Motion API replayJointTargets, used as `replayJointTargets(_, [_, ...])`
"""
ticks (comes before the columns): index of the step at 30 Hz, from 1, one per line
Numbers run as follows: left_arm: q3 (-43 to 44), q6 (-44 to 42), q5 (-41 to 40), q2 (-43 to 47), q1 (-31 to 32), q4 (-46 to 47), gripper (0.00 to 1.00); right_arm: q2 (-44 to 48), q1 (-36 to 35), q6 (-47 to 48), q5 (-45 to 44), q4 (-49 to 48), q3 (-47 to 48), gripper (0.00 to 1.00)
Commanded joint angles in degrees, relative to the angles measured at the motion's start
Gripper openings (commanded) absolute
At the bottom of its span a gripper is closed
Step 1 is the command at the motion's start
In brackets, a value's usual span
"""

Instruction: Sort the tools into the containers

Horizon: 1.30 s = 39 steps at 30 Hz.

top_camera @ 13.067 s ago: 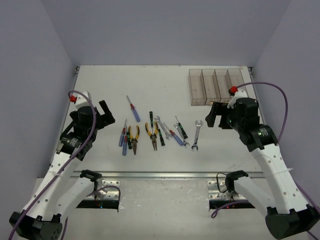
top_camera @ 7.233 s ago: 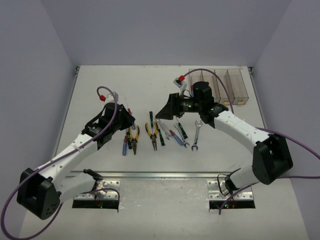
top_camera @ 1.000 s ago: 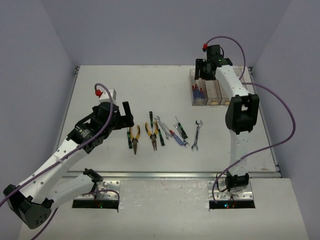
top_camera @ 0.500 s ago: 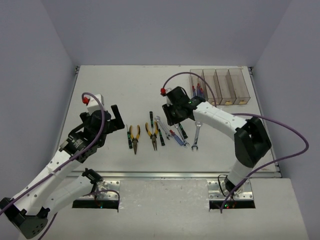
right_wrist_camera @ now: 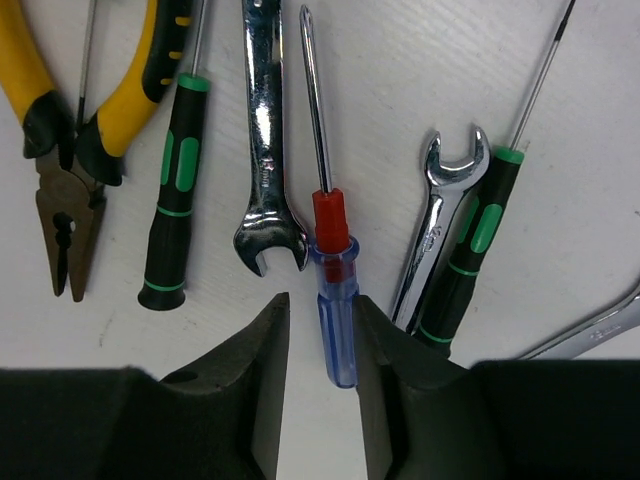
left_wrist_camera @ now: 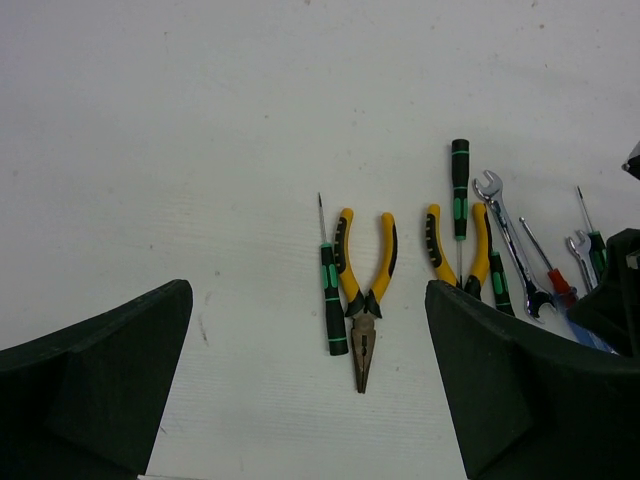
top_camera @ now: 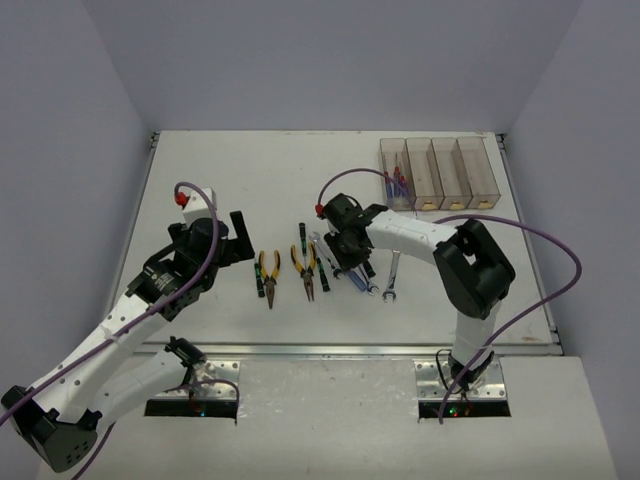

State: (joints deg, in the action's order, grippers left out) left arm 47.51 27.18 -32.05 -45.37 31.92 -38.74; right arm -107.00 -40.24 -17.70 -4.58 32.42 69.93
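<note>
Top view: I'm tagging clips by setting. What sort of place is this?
Probably a robot lab test cell: plain walls box in a white table, two arms bolted at its edge, tools lined up neatly.

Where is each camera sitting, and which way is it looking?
Top external: fixed above and behind the arms, looking down at the table; both whole arms show, ending in the left tool and right tool.
Left wrist: on the left wrist, facing down at a pair of pliers; its own fingers, wide apart, fill the bottom corners.
Right wrist: on the right wrist, facing straight down at the blue/red screwdriver; its own fingers flank the handle.
Shared: top external and right wrist both show that screwdriver.
</note>
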Motion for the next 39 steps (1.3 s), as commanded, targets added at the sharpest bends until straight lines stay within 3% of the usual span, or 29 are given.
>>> replayJointTargets(1, [0.04,-1.04,0.81,1.05,0.16,2.51,1.00,-1.61,-0.28,-0.14,-1.60,-1.08,-0.56,0.31])
replayJointTargets(7, [0.04,-1.35,1.55,0.89,0.16,2.88,1.00,-3.32,-0.36,-0.60,-2.20,-1.51,-1.66,0.29])
replayJointTargets(9, [-0.04,-1.43,1.64,0.81,0.09,2.95,1.00,-3.57,-0.36,-0.76,-2.28,-1.82,-2.05,0.25])
replayJointTargets(11, [-0.05,-1.50,1.78,0.81,0.16,2.97,1.00,-3.29,-0.35,-1.22,-2.87,-2.17,-2.41,0.13])
replayJointTargets(14, [-0.05,-1.60,1.90,0.81,0.07,3.06,1.00,-0.97,-0.36,-1.72,-2.72,-2.71,-2.61,0.03])
replayJointTargets(20, [-0.05,-1.52,1.57,1.21,0.16,2.97,1.00,5.96,0.40,-0.58,-4.85,0.74,1.78,0.01])
replayJointTargets(26, [-0.10,-1.43,1.37,1.51,0.16,2.97,1.00,4.46,10.98,1.76,-6.49,5.52,13.54,0.00])
replayJointTargets(30, [-0.34,-1.89,2.27,0.78,0.16,3.50,1.00,-4.30,18.91,5.08,-10.15,9.37,27.41,0.00])
replayJointTargets(36, [-0.28,-2.24,3.36,-0.54,0.16,3.58,1.00,-17.40,24.90,8.54,-8.35,11.43,46.97,0.00])
replayJointTargets(39, [-0.48,-2.48,3.83,-0.25,0.22,3.87,1.00,-25.36,26.88,9.68,-8.47,14.70,58.74,0.07])
